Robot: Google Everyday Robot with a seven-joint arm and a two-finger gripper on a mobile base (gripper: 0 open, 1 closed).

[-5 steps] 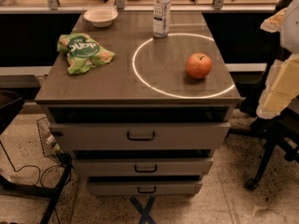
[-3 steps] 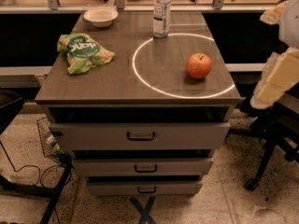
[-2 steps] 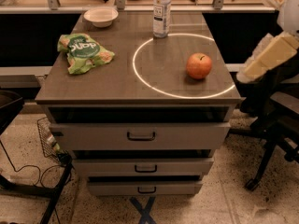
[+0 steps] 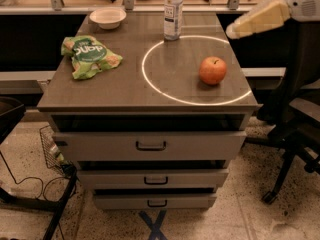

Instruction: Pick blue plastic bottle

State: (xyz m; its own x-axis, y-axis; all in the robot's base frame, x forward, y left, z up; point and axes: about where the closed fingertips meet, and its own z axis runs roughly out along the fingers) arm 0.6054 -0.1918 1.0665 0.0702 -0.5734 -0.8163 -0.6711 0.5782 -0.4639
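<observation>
The blue plastic bottle (image 4: 173, 11) is clear with a white cap and a pale label. It stands upright at the back of the cabinet top (image 4: 125, 84), just on the far edge of a white ring of light. My gripper (image 4: 236, 30) is at the tip of the cream arm link (image 4: 260, 18), which reaches in from the upper right. It hovers over the cabinet's right edge, to the right of the bottle and apart from it. It holds nothing that I can see.
A red apple (image 4: 213, 70) sits inside the ring at the right. A green chip bag (image 4: 90, 55) lies at the left and a white bowl (image 4: 107, 17) at the back left. An office chair (image 4: 300, 119) stands at the right, a wire basket (image 4: 52, 149) at the lower left.
The arm has swung up and to the left, staying well above the level of the cabinet top, its tip now pointing toward the bottle. The objects have not moved.
</observation>
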